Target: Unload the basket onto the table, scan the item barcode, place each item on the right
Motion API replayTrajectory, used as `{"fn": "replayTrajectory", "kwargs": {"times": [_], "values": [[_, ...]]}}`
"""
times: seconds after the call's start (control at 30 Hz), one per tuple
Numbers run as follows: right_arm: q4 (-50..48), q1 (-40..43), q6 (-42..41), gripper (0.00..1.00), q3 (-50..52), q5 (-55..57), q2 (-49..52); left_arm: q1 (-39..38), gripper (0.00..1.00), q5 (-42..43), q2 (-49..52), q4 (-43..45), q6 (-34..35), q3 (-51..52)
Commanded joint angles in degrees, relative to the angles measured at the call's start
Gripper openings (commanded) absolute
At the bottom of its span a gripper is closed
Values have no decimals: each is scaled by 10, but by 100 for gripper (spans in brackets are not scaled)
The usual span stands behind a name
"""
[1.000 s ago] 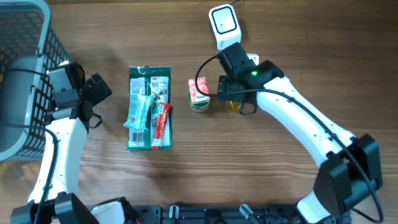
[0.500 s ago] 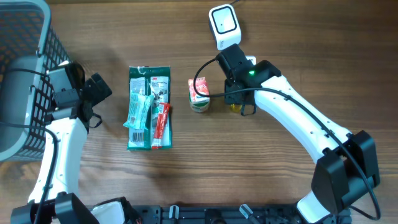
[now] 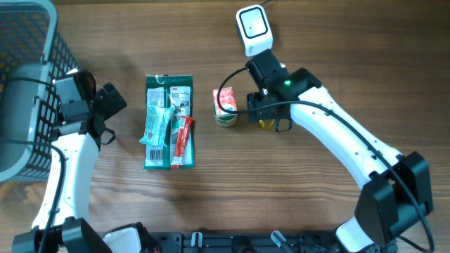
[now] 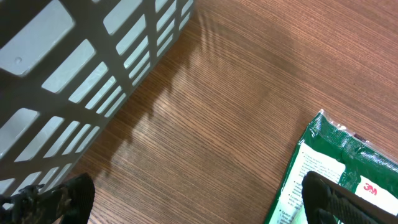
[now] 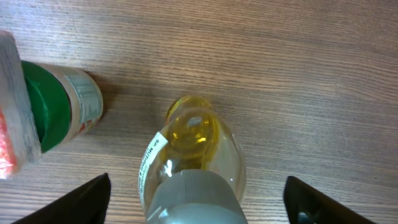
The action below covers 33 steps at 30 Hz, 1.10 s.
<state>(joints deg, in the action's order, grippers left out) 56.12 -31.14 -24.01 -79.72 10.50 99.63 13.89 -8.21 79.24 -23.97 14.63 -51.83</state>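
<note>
Hovering directly over a small bottle (image 5: pixel 194 132) of yellow liquid, the right tool (image 3: pixel 267 116) is standing released: its two fingers (image 5: pixel 87 199) are showing spread wide at the 8 and 4 o'clock corners of the wrist view, clear of the bottle on both sides and gripping nothing. The bottle is sitting on the wooden counter (image 3: pixel 351 42) with its grey cap pointing up at the wrist camera and a printed label running down its 9 o'clock side, too small to read. Just beside it at 9 o'clock a green-lidded jar (image 5: pixel 65 106) is standing near, with a red packet (image 3: pixel 224 100) resting on top of it. At 12 o'clock from the bottle, near the counter's far edge, the white scanner (image 3: pixel 253 28) is sitting apart from it. Farther out at 9 o'clock a green package (image 3: pixel 169 131) is lying flat – smaller tubes are showing on its face. The left tool (image 4: pixel 202 202) is hanging released as well, its fingers parted above bare wood, holding nothing, between the package's corner at 3 o'clock and the grey basket (image 3: pixel 28 91) at 9 o'clock.
</note>
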Motion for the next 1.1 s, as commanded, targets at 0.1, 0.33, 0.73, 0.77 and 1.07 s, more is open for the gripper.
{"fn": "replayTrajectory", "kwargs": {"times": [0.1,0.33,0.73,0.77,1.07], "values": [[2,2,-69,96,-4,-5,-16,2,100,3,-8,2,-7,-9],[-16,2,-106,64,19,-5,-16,2,100,3,-8,2,-7,-9],[-24,2,66,34,35,-66,-31,2,100,3,-8,2,-7,-9],[-18,2,75,35,35,-66,-31,2,100,3,-8,2,-7,-9],[-17,2,90,100,25,-76,-31,2,100,3,-8,2,-7,-9]]}}
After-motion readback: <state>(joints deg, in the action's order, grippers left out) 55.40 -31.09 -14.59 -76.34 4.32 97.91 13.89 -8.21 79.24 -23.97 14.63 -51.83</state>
